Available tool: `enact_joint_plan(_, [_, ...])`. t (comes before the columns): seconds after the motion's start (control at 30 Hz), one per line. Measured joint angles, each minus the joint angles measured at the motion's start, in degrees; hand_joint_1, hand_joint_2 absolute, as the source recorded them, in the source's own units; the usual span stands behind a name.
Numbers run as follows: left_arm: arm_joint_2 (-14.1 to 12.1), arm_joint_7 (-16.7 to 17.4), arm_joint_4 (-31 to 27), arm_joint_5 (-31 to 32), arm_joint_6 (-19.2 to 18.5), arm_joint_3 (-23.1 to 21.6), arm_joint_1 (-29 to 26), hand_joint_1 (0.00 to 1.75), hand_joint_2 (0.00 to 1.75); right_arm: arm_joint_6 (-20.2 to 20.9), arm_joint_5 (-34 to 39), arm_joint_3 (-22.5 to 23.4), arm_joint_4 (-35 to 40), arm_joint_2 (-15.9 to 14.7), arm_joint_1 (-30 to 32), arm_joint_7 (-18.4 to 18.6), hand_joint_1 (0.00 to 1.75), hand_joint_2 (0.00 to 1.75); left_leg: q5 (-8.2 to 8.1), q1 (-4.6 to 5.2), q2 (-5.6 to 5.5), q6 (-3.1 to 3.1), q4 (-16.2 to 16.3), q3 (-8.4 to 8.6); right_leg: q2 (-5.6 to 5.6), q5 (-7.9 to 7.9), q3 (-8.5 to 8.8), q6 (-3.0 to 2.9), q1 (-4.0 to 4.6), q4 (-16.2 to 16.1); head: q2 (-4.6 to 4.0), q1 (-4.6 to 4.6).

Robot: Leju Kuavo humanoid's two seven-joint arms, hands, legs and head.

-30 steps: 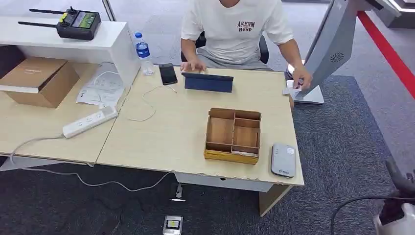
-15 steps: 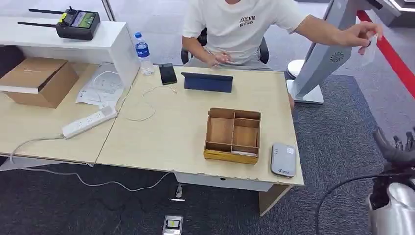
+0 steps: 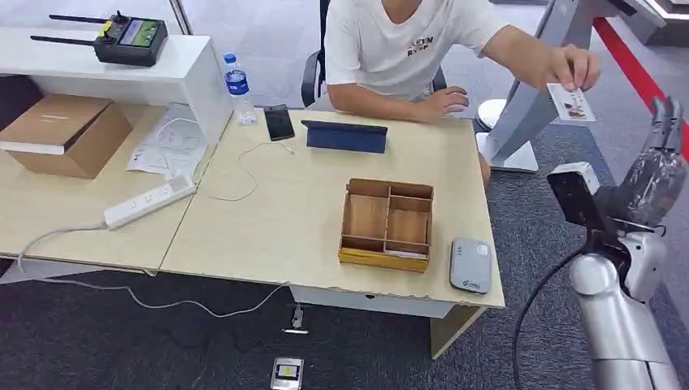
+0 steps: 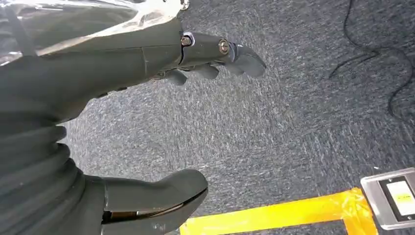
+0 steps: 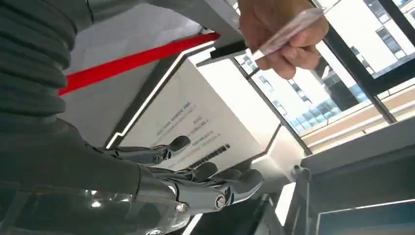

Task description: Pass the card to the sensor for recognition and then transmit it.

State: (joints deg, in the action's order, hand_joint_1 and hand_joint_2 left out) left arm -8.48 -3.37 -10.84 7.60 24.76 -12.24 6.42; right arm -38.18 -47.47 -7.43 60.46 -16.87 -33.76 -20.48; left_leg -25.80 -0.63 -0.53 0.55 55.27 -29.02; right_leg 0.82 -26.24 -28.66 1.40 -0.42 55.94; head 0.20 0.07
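Note:
A person seated behind the table holds out a white card [image 3: 571,104] at the far right, pinched in their fingers. My right hand [image 3: 654,166] is raised just right of and below the card, fingers apart, holding nothing and not touching it. In the right wrist view the card [image 5: 288,28] hangs beyond my empty right hand [image 5: 195,183]. The grey card sensor [image 3: 470,265] lies flat on the table's front right corner. My left hand [image 4: 98,73] hangs over the carpet with fingers and thumb apart, empty.
A wooden compartment box [image 3: 387,225] stands beside the sensor. A dark tablet [image 3: 344,136], phone [image 3: 278,122], water bottle [image 3: 236,84], power strip [image 3: 149,202] and cardboard box [image 3: 65,132] sit further left. A grey kiosk [image 3: 540,81] stands at the right. Yellow floor tape [image 4: 274,215] crosses the carpet.
My right arm has risen from the lower right corner to card height. The person lifted the card from near the kiosk base and now holds it out toward my right hand.

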Motion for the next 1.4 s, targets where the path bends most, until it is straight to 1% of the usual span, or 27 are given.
enact_joint_plan(0.13, [0.0,-0.2,0.0,0.3,-0.2,-0.1,0.0,0.0,1.75,-0.9,-0.8,-2.1,-3.3,0.4,-2.7,-1.3,0.0,1.75,0.0,0.0,0.01,0.0,0.0,-0.04,0.0,0.04,-0.06,0.01,0.0,0.0,0.0,0.0])
enact_joint_plan(0.33, [0.0,-0.2,0.0,0.5,-0.3,-0.4,0.0,0.0,1.75,-0.9,-0.5,-3.9,-7.3,0.9,-5.3,-1.8,0.0,1.75,0.01,0.0,0.0,0.0,0.0,-0.11,0.0,0.05,-0.13,0.0,0.0,0.0,0.0,0.0])
enact_joint_plan(0.53, [-0.1,-0.2,0.0,0.5,-0.3,-0.6,0.0,0.0,1.75,-0.4,-0.4,-4.8,-9.6,1.2,-6.5,-1.8,0.0,1.75,0.01,0.0,0.0,0.01,0.0,-0.16,0.0,0.05,-0.18,0.0,0.0,0.0,0.0,0.0])
enact_joint_plan(0.7, [-0.1,-0.2,0.0,0.4,-0.3,-0.9,0.0,0.0,1.75,0.9,0.4,-5.6,-10.9,1.5,-7.4,-1.9,0.0,1.75,0.02,0.0,0.01,0.02,0.0,-0.17,0.0,0.06,-0.2,-0.01,0.0,0.0,0.0,0.0])
enact_joint_plan(0.73, [-0.1,-0.2,0.0,0.4,-0.3,-0.9,0.0,0.0,1.75,1.0,0.4,-5.7,-11.1,1.5,-7.6,-1.9,1.33,1.75,0.02,0.0,0.01,0.02,0.0,-0.17,0.0,0.06,-0.2,-0.01,0.0,0.0,0.0,0.0])
enact_joint_plan(0.77, [-0.1,-0.2,0.0,0.4,-0.3,-0.9,0.0,0.0,1.75,1.1,0.4,-5.9,-11.3,1.6,-7.8,-1.9,1.59,1.75,0.02,0.0,0.01,0.02,0.0,-0.17,0.0,0.06,-0.2,-0.01,0.0,0.0,0.0,0.0])
enact_joint_plan(0.97, [0.0,-0.1,0.0,0.4,-0.3,-1.0,-0.1,0.0,1.75,2.1,1.0,-6.3,-12.4,2.0,-8.3,-2.2,1.59,1.75,0.03,0.0,0.01,0.03,0.0,-0.18,0.0,0.06,-0.21,0.0,0.0,0.0,0.0,0.0])
enact_joint_plan(1.3, [0.0,0.0,0.0,0.4,-0.3,-1.0,-0.1,0.0,1.75,2.2,1.2,-7.0,-13.1,2.3,-8.7,-2.2,1.59,1.75,0.03,0.0,0.01,0.03,0.0,-0.2,0.0,0.07,-0.23,0.0,0.0,0.0,0.0,0.0])
enact_joint_plan(1.33, [0.0,0.0,0.0,0.4,-0.3,-1.0,-0.1,0.0,1.75,2.2,1.2,-7.0,-13.2,2.3,-8.7,-2.2,1.75,1.75,0.03,0.0,0.01,0.03,0.0,-0.19,0.0,0.07,-0.23,0.0,0.0,0.0,0.0,0.0])
enact_joint_plan(1.4, [0.0,0.0,0.0,0.4,-0.3,-1.0,-0.1,0.0,1.75,2.2,1.2,-7.1,-13.3,2.3,-8.8,-2.2,1.75,1.75,0.03,0.0,0.01,0.03,0.0,-0.2,0.0,0.07,-0.24,0.0,0.0,0.0,0.0,0.0])
